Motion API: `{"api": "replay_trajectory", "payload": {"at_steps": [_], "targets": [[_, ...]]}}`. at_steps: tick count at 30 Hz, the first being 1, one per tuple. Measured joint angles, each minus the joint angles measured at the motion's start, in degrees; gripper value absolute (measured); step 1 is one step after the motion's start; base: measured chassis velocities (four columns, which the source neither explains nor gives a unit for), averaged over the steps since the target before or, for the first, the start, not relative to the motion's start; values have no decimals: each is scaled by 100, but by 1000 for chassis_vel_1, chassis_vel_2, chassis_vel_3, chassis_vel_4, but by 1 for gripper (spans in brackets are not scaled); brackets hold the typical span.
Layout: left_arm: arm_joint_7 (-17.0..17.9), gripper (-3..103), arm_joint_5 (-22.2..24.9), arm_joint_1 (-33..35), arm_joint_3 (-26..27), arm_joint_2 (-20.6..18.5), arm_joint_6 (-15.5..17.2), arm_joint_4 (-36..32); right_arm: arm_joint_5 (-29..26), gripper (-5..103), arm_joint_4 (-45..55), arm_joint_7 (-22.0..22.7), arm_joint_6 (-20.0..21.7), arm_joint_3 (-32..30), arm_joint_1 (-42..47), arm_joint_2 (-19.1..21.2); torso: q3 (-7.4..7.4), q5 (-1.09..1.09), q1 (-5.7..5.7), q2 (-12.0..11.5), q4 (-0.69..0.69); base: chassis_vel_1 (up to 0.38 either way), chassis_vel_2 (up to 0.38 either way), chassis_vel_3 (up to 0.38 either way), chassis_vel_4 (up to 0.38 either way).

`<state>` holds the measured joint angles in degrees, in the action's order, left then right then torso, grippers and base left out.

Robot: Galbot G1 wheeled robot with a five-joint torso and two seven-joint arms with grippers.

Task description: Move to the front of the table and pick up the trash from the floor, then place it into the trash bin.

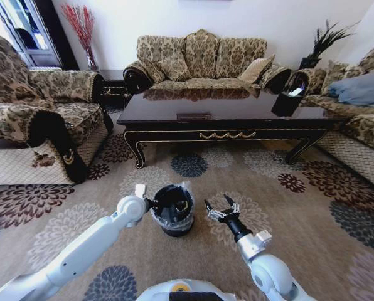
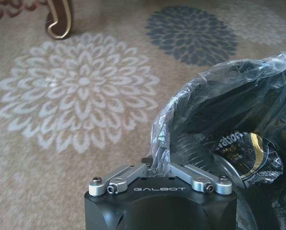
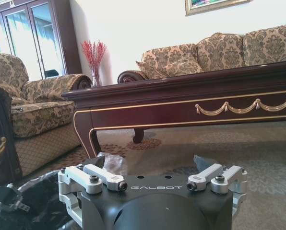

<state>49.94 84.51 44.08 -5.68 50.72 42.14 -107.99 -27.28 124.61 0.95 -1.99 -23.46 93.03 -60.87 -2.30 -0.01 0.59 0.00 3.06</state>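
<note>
Robot base at bottom of head view, two arms reaching out over the carpet (image 1: 281, 207) — wide open floor on the right side, nothing lying on it that I can make out. One table (image 1: 228, 116), long, dark and glossy, stands well beyond the arms with a strip of bare carpet before its gold-trimmed front edge. Three seats ring it: armchair (image 1: 30, 119) on the left, sofa (image 1: 203, 59) behind, another sofa (image 1: 363, 94) on the right. One trash bin (image 1: 173, 213) sits on the carpet between the two grippers, liner crinkled over its rim. Left gripper (image 1: 153, 204) is at the bin's rim, fingers pinched shut on the liner's edge (image 2: 158, 143). Right gripper (image 1: 219, 207) hovers just beside the bin, fingers spread, holding nothing. Trash (image 2: 246, 155) — a crumpled dark wrapper with print — lies inside the bin.
</note>
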Motion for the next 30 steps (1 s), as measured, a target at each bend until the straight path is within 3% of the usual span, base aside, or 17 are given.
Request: {"api": "replay_trajectory", "payload": {"at_steps": [9, 26, 30], "targets": [[294, 0, 322, 328, 362, -11, 0, 139, 37, 100, -71, 2, 0, 56, 21, -44, 0, 1, 0, 0, 0, 0, 0, 0, 0], [347, -2, 361, 472, 458, 12, 0, 319, 64, 100, -149, 5, 0, 83, -13, -47, 0, 0, 0, 0, 0, 0, 0, 0, 0], [352, 14, 423, 441, 479, 0, -5, 231, 52, 100, -141, 9, 1, 86, -14, -56, 1, 2, 0, 0, 0, 0, 0, 0, 0]]}}
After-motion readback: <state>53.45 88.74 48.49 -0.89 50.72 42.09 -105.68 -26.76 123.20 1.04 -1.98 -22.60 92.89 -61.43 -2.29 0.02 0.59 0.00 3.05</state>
